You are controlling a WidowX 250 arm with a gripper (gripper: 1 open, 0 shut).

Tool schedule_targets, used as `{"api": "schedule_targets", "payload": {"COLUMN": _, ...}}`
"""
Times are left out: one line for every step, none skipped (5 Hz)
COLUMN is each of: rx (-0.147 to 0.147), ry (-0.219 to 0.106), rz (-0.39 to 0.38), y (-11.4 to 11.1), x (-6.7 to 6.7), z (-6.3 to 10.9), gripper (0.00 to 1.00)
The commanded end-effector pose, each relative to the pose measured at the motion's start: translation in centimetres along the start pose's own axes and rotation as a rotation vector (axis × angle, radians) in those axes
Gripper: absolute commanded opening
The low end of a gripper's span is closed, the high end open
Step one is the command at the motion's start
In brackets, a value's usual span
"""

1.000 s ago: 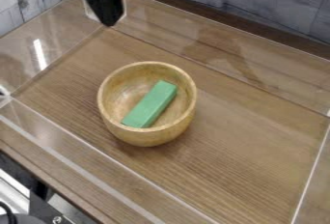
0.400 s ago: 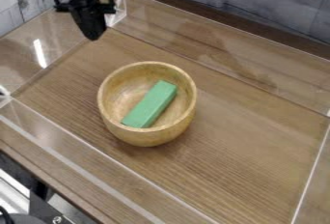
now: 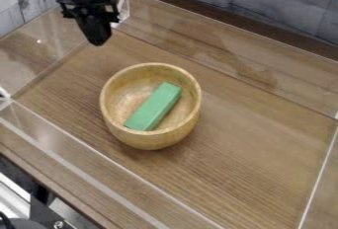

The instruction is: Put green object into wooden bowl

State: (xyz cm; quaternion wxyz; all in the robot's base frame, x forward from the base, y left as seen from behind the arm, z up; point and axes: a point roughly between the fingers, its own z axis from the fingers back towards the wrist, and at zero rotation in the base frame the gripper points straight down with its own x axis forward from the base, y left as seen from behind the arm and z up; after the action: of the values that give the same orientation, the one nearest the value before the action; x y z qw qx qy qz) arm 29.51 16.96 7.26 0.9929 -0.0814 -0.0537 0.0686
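The green object (image 3: 154, 107), a flat bright green block, lies slanted inside the wooden bowl (image 3: 161, 138), one end resting up against the far inner wall. The bowl sits on the wooden tabletop a little left of centre. My black gripper (image 3: 97, 38) hangs pointing down at the upper left, well apart from the bowl and behind it. Nothing is between its fingers. Its dark tips merge into one tapered shape, so whether a gap stands between them does not show.
A clear plastic barrier (image 3: 40, 124) runs around the wooden tabletop (image 3: 251, 124), with a low wall along the front and left sides. A pale wood-plank wall (image 3: 264, 1) stands behind. A dark cable or fitting (image 3: 46, 218) shows at the bottom left, outside the barrier.
The gripper has shifted left and come down a little, away from the top centre. The bowl and the green object have not moved.
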Motion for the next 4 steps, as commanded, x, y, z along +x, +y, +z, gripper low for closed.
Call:
{"api": "schedule_targets", "payload": {"rx": 0.024, "ry": -0.056, "rz": -0.005, "y": 1.0, "x": 2.0, "z": 1.6, "gripper": 1.0}}
{"api": "schedule_targets", "payload": {"rx": 0.001, "ry": -0.049, "rz": -0.022, "y": 0.7, "x": 2.3, "z": 1.9, "gripper": 1.0}}
{"api": "schedule_targets", "payload": {"rx": -0.026, "ry": -0.044, "rz": -0.04, "y": 0.3, "x": 2.7, "z": 2.3, "gripper": 1.0}}
{"api": "schedule_targets", "payload": {"rx": -0.051, "ry": -0.034, "rz": -0.067, "y": -0.1, "x": 2.9, "z": 2.4, "gripper": 1.0}}
